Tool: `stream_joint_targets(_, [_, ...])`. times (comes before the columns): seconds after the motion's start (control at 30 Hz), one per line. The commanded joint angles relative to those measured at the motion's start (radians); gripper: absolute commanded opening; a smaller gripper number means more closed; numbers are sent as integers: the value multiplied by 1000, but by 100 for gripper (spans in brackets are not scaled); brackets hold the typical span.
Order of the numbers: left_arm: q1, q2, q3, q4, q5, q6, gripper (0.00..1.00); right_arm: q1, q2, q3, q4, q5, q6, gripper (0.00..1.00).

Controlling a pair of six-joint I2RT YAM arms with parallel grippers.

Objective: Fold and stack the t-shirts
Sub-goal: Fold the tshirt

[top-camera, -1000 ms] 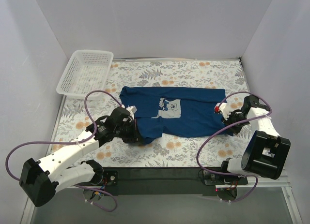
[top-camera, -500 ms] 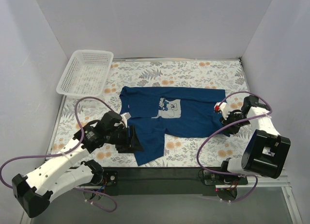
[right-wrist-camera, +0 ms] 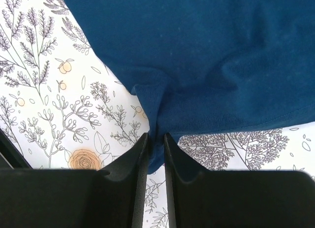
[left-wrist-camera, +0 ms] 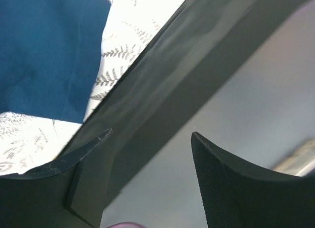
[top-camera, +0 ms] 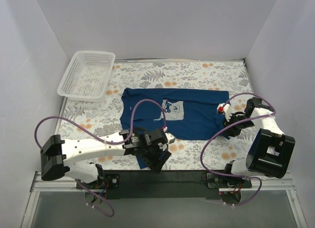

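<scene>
At the table's (top-camera: 197, 73) near edge, the left hand (top-camera: 158, 151) hung wide and empty over the nearest flap of the shirt (top-camera: 197, 117), hiding part of it. Further in, by the right edge, the right hand (top-camera: 227, 120) stood narrow, pinching the hem. The shirt lay spread print-up mid-table. I judged no fold finished and the stacking all to do. The basket (top-camera: 87, 74) sat at the far left corner. Only one shirt showed.

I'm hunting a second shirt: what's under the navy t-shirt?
Around the t-shirt only the floral table cover shows; anything beneath the cloth is covered.
</scene>
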Motion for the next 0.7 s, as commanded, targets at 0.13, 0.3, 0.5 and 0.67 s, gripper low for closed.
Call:
stream_joint_targets(0.13, [-85, 244, 148, -154, -321, 81, 57, -5, -12, -8, -20, -45, -25, 23])
stream_joint_targets(0.3, [-90, 485, 281, -321, -402, -14, 56, -7, -15, -6, -18, -53, -28, 24])
stream_joint_targets(0.5, [-90, 501, 176, -352, -381, -96, 55, -13, -21, -11, -18, -66, -30, 24])
stream_joint_targets(0.67, [-90, 424, 119, -335, -376, -151, 52, -16, 4, -9, -18, -80, -30, 24])
